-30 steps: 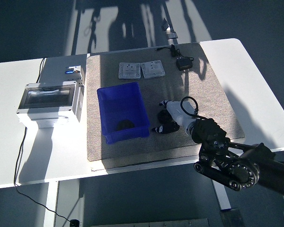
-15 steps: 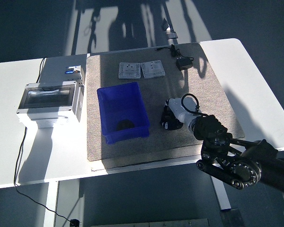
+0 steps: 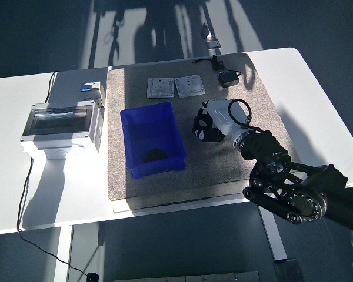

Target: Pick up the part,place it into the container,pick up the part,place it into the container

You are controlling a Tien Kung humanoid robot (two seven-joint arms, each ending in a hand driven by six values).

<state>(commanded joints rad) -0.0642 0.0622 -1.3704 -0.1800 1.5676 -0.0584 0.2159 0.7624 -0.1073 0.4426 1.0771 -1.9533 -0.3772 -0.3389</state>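
Observation:
My right hand [image 3: 207,127] comes in from the lower right, its fingers curled around a small black part [image 3: 202,130]. It holds the part above the grey mat, just right of the blue container [image 3: 165,114]. The hand and the part are beside the container's right wall, not over its opening. Another dark part [image 3: 156,155] lies inside the container near its front wall. The left arm does not show.
A grey mat [image 3: 253,111] covers the table's middle. Two grey plates [image 3: 176,87] lie behind the container. A black adapter with its cable [image 3: 228,78] sits at the mat's far right. A grey box with a clear lid [image 3: 62,122] stands at the left.
My right hand closed on the black part that lay on the mat in front of it, then lifted it up and away from me, toward the container's right side.

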